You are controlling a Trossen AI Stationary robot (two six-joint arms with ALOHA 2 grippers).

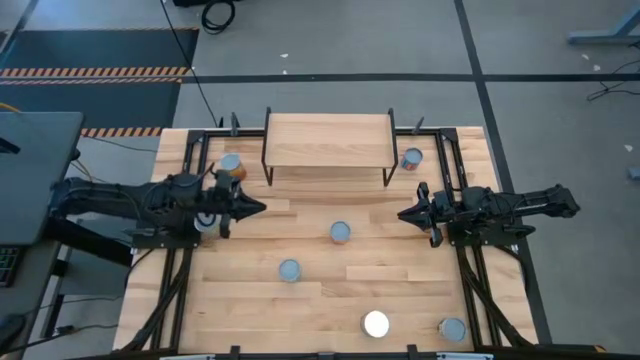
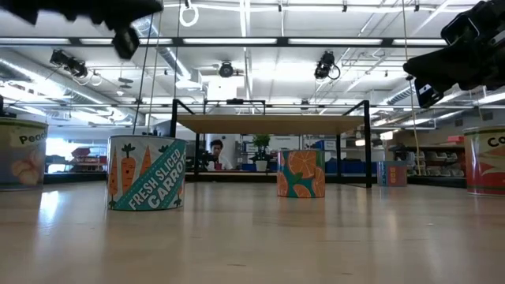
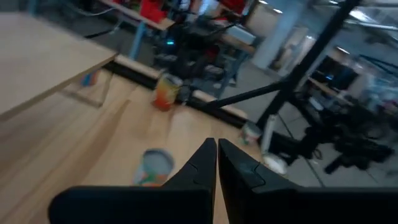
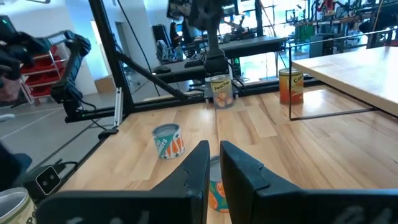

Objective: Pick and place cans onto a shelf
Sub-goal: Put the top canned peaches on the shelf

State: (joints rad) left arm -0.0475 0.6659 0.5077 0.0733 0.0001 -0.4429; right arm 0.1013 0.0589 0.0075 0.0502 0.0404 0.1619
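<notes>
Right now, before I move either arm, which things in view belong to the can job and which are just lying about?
Job:
- shelf
- middle can
- white-topped can
- can right of the shelf
- can left of the shelf

Lying about:
- floor cables
- hazard-striped tape
- person beyond the table

peach can cut off at low view's left edge, another can cropped at its right edge, distant person mostly hidden, left wrist view blurred
</notes>
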